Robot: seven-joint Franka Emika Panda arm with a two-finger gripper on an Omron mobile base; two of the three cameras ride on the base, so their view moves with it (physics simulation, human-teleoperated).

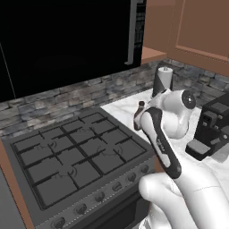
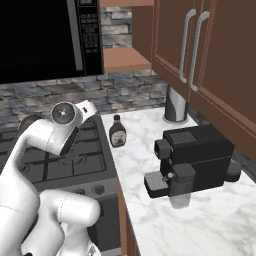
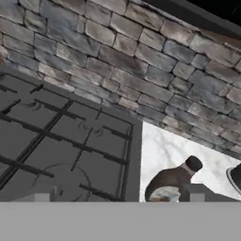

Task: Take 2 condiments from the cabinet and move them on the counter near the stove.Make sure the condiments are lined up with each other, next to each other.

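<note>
One dark brown bottle (image 2: 118, 131) upright on desk (image 2: 200, 220) beside stove (image 1: 76, 156); fingers (image 3: 196, 193) spread apart above it

1. In the left base view the arm (image 1: 163, 134) covered part of the brown bottle (image 1: 141, 106); its black cap and the left side of its body showed.
2. In the hand view the bottle's (image 3: 174, 181) lower part was cut off at the bottom, and its label was too blurred to read.
3. The coffee machine (image 1: 212, 129) ran off the right edge of the left base view.
4. The microwave (image 2: 45, 37) was cut by the top and left edges of the right base view; its keypad (image 2: 90, 30) was too small to read.
5. The stove's (image 1: 76, 156) knobs carried no markings that could be made out.
</note>
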